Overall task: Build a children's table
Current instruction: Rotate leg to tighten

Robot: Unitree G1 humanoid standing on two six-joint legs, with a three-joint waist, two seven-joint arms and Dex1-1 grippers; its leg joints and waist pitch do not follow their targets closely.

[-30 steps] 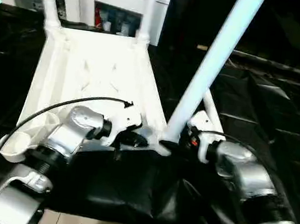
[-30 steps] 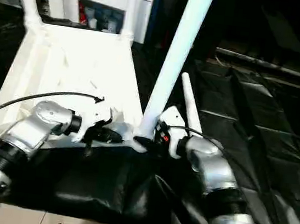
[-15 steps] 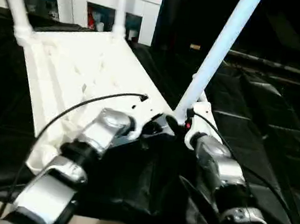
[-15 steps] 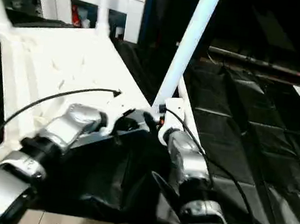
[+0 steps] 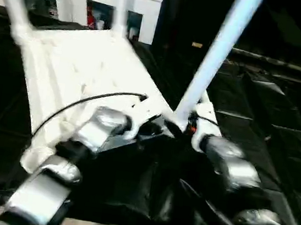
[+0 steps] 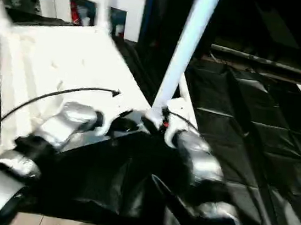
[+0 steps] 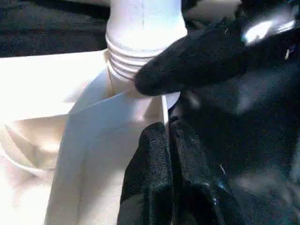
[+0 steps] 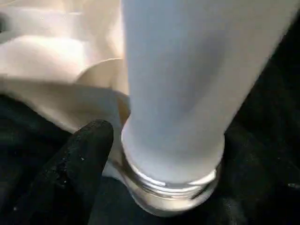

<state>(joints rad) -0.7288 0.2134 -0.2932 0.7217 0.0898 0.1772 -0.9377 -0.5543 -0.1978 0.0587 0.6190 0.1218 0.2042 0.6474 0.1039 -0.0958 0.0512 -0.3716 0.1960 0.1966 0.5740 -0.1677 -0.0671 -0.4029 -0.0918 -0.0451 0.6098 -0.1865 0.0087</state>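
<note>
Upturned tabletop [image 5: 84, 65] on the black-draped table [image 5: 282, 124], both grippers at its near right corner.

The left gripper [image 7: 166, 154] has its jaws pressed together against the tabletop's near rim. The right gripper [image 5: 190, 130] sits at the base of the slanting leg [image 5: 217, 49], where its threaded end meets the corner socket; whether those jaws grip it I cannot tell. Two legs [image 5: 120, 3] stand at the far corners, and open black cloth lies to the right.
</note>
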